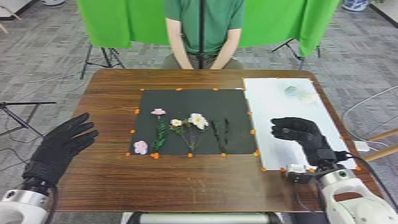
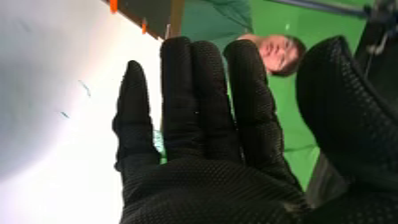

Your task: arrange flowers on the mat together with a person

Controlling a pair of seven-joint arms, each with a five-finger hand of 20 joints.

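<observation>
- Head view: the black mat [image 1: 200, 100] is laid on the brown table [image 1: 213, 187], with a pink flower on a leafy stem [image 1: 159, 112], a pink blossom [image 1: 140, 147] near its lower left corner, white flowers [image 1: 197, 121] at the middle and slim dark stems [image 1: 219, 137] to their right.
- At the far end of the white sheet [image 1: 266, 102], beside the mat, a pale sprig [image 1: 293, 91] is seen; its exact kind cannot be told.
- The right hand [image 1: 300, 132] is held over the sheet, empty; the left hand [image 1: 64, 145] is held near the table's left edge, fingers straight and slightly spread, nothing grasped.
- The step is judged to be fetching the sprig for the mat. It would best be approached from above, pinched lightly by the stem and lifted clear before being carried across; petals could be crushed, or laid stems dragged, by a low sweep. The right part of the mat looks a fair spot for it.
- No readable lettering is found on mat or sheet.
- Right wrist view: the right hand's fingers are extended, the thumb set well apart, and nothing is pinched; the thumb would have to be brought in for a grip.
</observation>
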